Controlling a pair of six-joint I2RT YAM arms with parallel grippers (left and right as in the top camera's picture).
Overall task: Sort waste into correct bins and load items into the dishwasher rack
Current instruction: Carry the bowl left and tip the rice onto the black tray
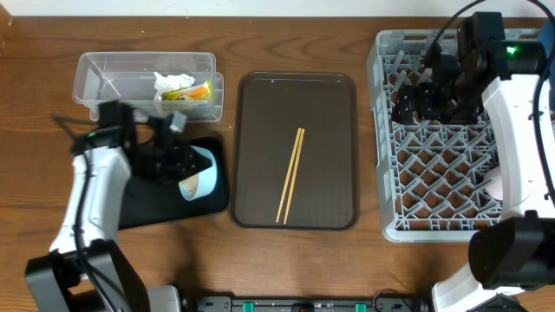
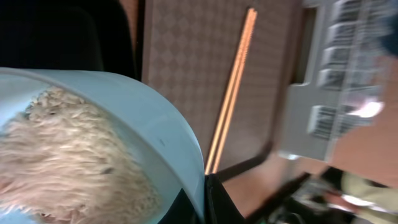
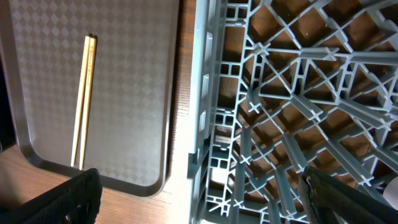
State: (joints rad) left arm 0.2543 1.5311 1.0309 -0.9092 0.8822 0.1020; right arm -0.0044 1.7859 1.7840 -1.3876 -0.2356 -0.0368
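My left gripper (image 1: 178, 160) is shut on the rim of the light-blue bowl (image 1: 198, 178) and holds it tilted over the black tray (image 1: 139, 204). In the left wrist view the bowl (image 2: 155, 130) holds pale rice-like crumbs (image 2: 68, 155). The clear tub (image 1: 104, 74) holds the white tissue (image 1: 169, 82) and the snack wrapper (image 1: 195, 91). The chopsticks (image 1: 290, 175) lie on the brown serving tray (image 1: 260, 104). My right gripper (image 1: 414, 104) is open and empty over the left part of the grey rack (image 1: 434, 173). The blue plate is out of view.
The brown serving tray lies between the black tray and the rack. In the right wrist view the rack's edge (image 3: 205, 112) sits close beside the serving tray (image 3: 137, 74). A small white shape (image 1: 495, 184), possibly a cup, sits in the rack by the right arm.
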